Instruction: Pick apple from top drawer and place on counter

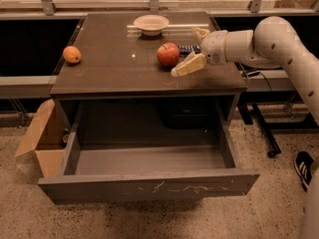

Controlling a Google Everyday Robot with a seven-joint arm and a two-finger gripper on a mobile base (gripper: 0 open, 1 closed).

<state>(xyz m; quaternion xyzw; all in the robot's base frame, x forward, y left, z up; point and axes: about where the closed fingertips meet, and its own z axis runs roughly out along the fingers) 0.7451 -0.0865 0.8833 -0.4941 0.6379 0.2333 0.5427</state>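
the apple (168,54) sits on the counter (114,71), right of centre and just left of the gripper (186,52), whose fingers are spread apart. the top drawer (149,187) stands pulled out below. an orange fruit (72,55) lies near the counter's left edge.

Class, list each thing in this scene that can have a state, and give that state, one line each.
apple: resting on the counter, not gripped.
gripper: open, over the counter, just right of the apple.
top drawer: pulled open, no apple inside.
bowl: upright, at the counter's back.
cardboard box: flaps open, on the floor at left.
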